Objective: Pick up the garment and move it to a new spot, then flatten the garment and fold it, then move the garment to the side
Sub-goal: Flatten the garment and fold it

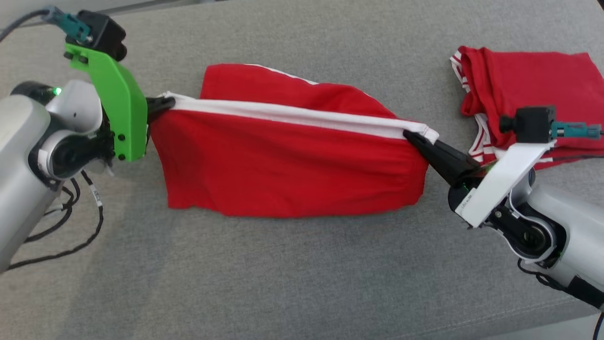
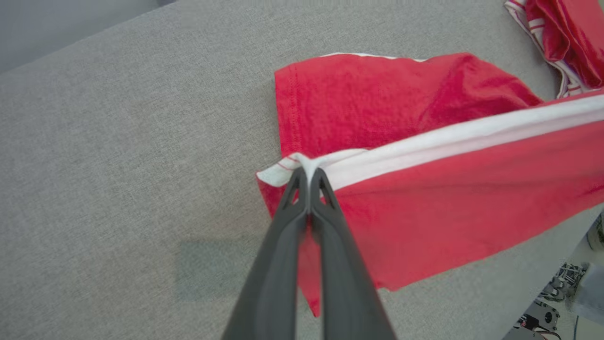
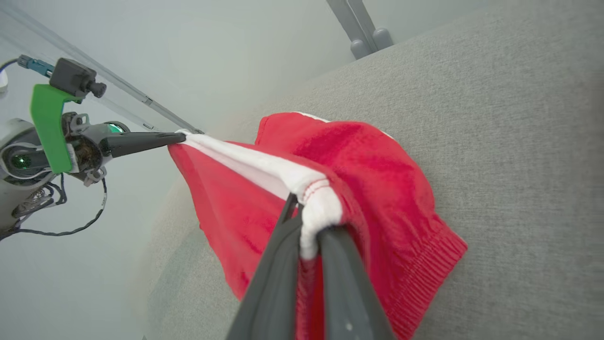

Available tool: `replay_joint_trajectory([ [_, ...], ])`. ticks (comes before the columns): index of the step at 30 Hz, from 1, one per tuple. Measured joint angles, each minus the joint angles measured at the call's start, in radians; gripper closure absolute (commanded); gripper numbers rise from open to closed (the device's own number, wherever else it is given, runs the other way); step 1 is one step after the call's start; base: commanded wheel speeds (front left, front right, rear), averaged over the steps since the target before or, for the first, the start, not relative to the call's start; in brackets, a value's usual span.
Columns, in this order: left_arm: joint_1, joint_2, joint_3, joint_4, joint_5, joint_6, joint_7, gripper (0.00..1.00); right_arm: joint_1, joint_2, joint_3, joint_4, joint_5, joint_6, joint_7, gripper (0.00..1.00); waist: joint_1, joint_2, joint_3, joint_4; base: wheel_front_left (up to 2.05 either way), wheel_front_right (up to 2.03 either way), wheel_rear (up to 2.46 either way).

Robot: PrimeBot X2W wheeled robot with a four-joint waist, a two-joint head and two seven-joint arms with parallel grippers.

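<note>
The left gripper (image 1: 160, 105) is largely hidden behind its green bracket (image 1: 115, 101) in the head view. Only the dark fingertips emerge, clamped on the left end of the white stripe (image 1: 292, 114). The right gripper (image 1: 415, 138) is clenched on the stripe's right end.

Between them the red garment (image 1: 283, 170) hangs stretched over the middle of the grey woven surface (image 1: 302, 274), with the stripe taut along its top edge. Whether the near hem touches the surface cannot be told. The far layer lies slack on the surface, mostly covered by the front panel.

The right wrist view adds a ribbed band (image 3: 424, 269) along one edge — soft knit, gathered, with red stitching on the white end.

At the far right a second red garment (image 1: 528, 80) with striped trim lies folded, cut off by the frame edge and partly behind the right wrist camera (image 1: 531, 123).
</note>
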Motion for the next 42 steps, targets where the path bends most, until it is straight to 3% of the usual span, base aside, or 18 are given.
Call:
replay_joint_trajectory([
  [12,-0.121,-0.127,0.01,0.261,0.063,-0.073,-0.104,1.0,-0.051,0.051,-0.021,0.056,0.013,0.0,-0.02,1.0,0.0,0.0,0.123,-0.1,0.0,0.0,0.0],
  [14,-0.122,-0.149,0.01,0.301,0.064,-0.081,-0.123,1.0,-0.057,0.064,-0.015,0.07,0.01,0.0,-0.02,0.77,0.0,0.0,0.137,-0.11,0.0,0.0,0.0],
  [16,-0.122,-0.169,0.013,0.34,0.047,-0.09,-0.125,0.98,-0.065,0.079,-0.004,0.088,0.003,0.0,-0.018,0.6,0.0,0.0,0.149,-0.121,0.0,0.0,0.0],
  [17,-0.123,-0.176,0.009,0.356,0.049,-0.094,-0.134,0.62,-0.073,0.083,0.003,0.1,-0.005,0.0,-0.015,0.24,0.0,0.0,0.154,-0.125,0.0,0.0,0.0],
  [18,-0.124,-0.179,0.006,0.368,0.053,-0.097,-0.142,0.0,-0.076,0.088,0.007,0.108,-0.009,0.0,-0.015,0.0,0.0,0.0,0.156,-0.128,0.0,0.0,0.0],
  [26,-0.125,-0.183,-0.037,0.385,0.044,-0.102,-0.142,0.0,-0.083,0.106,0.058,0.146,-0.029,0.0,-0.01,0.0,0.0,0.0,0.117,-0.129,0.0,0.0,0.0],
  [31,-0.114,-0.138,-0.071,0.385,-0.003,-0.102,-0.032,0.0,-0.077,0.056,0.077,0.148,-0.029,0.0,0.002,0.0,0.0,0.0,0.075,-0.129,0.0,0.0,0.0],
  [42,-0.069,-0.092,-0.088,0.449,-0.043,-0.103,0.037,0.0,-0.053,-0.029,0.053,0.1,-0.029,0.0,-0.029,0.0,0.0,0.0,0.087,-0.183,0.0,0.0,0.0],
])
